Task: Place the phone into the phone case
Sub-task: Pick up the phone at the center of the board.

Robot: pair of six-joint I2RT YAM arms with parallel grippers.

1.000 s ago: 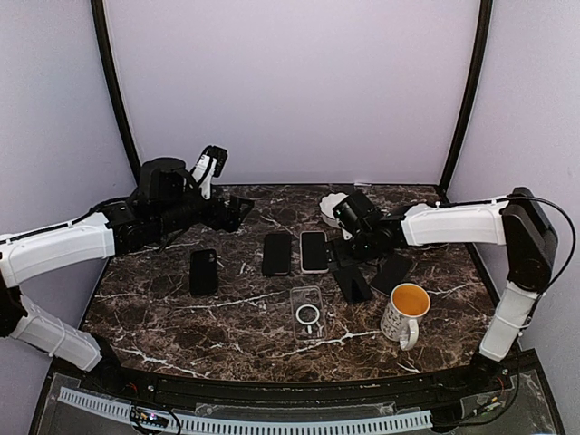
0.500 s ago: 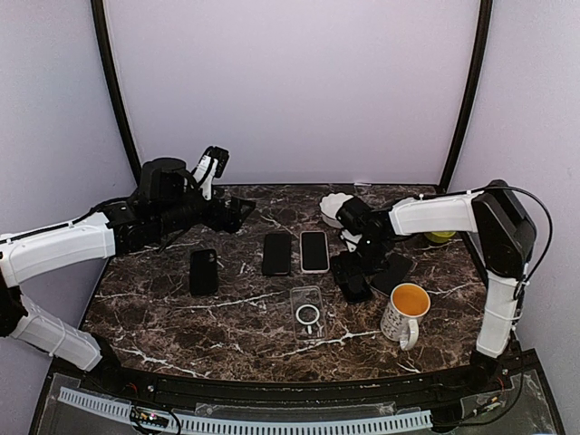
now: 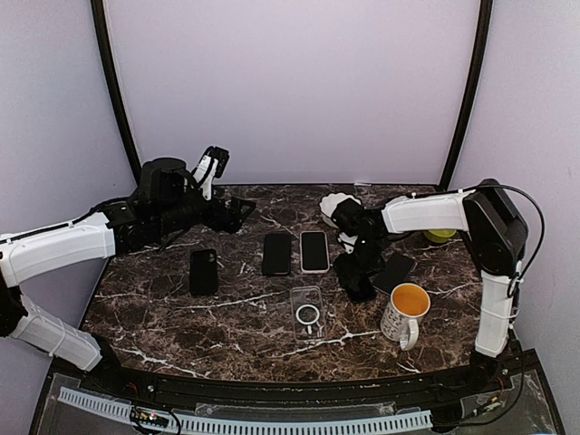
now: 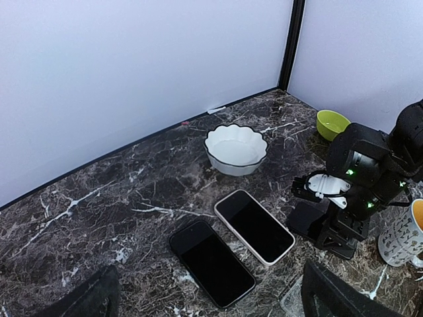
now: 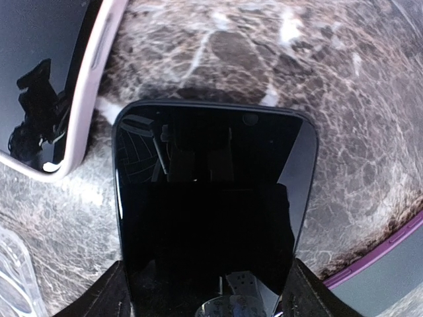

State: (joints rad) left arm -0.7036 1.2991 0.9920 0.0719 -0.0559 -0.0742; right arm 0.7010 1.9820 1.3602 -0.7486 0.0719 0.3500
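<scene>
The right gripper point(image 3: 356, 270) is low over the marble table point(image 3: 181, 317), right of centre, pointing down at a black phone point(image 5: 211, 198). In the right wrist view the phone's glossy screen fills about a third of the picture. One finger point(image 5: 109, 294) sits against its left edge and the other against its right edge. The jaws stand on either side of the phone, but I cannot tell whether they are pressing on it or only flanking it. Nor can I tell whether the phone lies flat on the table.

The clear case point(image 3: 308, 313), with a white ring in its middle, lies flat on the table, nearer than the phone and to its left, close but apart from it. Nothing is inside it.

Just left of the black phone lies a pale-cased phone point(image 3: 314, 251), screen up, and left of that a dark phone point(image 3: 276, 254). A third handset point(image 3: 204, 271) lies further left, well apart. A dark flat thing with a purple rim point(image 3: 394, 270) lies just right of the right gripper. A mug point(image 3: 404, 313) with an orange inside stands near the right, nearer than that. A white bowl point(image 4: 235, 148) and a green bowl point(image 4: 332, 123) sit toward the far right.

The left gripper point(image 3: 239, 211) hangs above the far left part of the table, its jaws wide apart and holding nothing.
</scene>
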